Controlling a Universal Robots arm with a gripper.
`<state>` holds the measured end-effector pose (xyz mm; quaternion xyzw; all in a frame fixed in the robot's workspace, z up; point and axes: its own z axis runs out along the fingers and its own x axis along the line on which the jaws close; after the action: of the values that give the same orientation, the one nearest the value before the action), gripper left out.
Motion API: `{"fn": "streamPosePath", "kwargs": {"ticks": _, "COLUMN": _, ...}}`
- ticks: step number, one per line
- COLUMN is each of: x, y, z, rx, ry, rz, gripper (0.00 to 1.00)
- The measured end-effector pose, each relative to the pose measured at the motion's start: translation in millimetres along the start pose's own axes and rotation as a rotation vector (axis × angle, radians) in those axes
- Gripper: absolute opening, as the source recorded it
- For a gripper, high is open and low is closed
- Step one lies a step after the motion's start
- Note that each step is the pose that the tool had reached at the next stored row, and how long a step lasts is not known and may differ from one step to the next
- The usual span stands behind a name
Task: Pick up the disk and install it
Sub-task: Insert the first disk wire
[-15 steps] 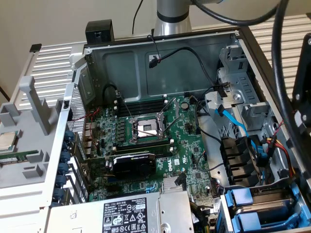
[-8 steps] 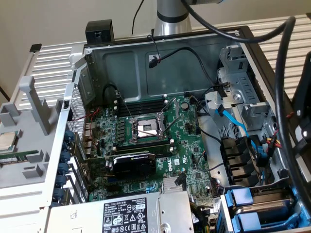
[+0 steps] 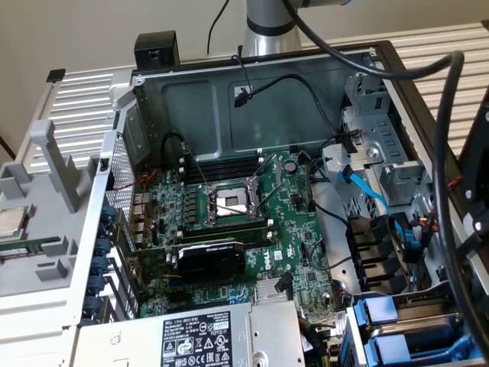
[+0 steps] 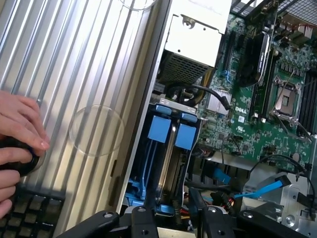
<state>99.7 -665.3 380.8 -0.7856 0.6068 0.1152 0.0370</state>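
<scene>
While my claw (image 4: 178,222) hangs just over the drive bay (image 4: 173,105), it's apart, not clamped on anything. The disk (image 4: 161,130) I take for one of the blue-framed units standing on edge in that bay, no label showing. Risks, imo: coming in tilted w/ respect to the slots would jam a frame vs the bay wall, & the blue cable (image 4: 262,186) and black leads (image 4: 208,187) beside the bay could snag me.
</scene>
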Motion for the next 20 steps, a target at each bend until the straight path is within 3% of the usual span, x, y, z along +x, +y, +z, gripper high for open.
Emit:
{"fn": "streamPosePath", "kwargs": {"ticks": 7, "x": 2.4, "y": -2.6, "z": 7.2, "rx": -0.0116, "ry": -0.0171, "rz": 0.001, "gripper": 0.39}}
{"fn": "streamPosePath", "kwargs": {"ticks": 12, "x": 4.6, "y": -3.5, "z": 14.6, "rx": -0.0129, "ry": -0.0261, "rz": 0.001, "gripper": 0.39}}
{"fn": "streamPosePath", "kwargs": {"ticks": 17, "x": 6.3, "y": -5.0, "z": 19.8, "rx": -0.0057, "ry": -0.0618, "rz": -0.004, "gripper": 0.39}}
{"fn": "streamPosePath", "kwargs": {"ticks": 20, "x": 7.1, "y": -5.5, "z": 22.9, "rx": -0.0034, "ry": -0.072, "rz": -0.006, "gripper": 0.39}}
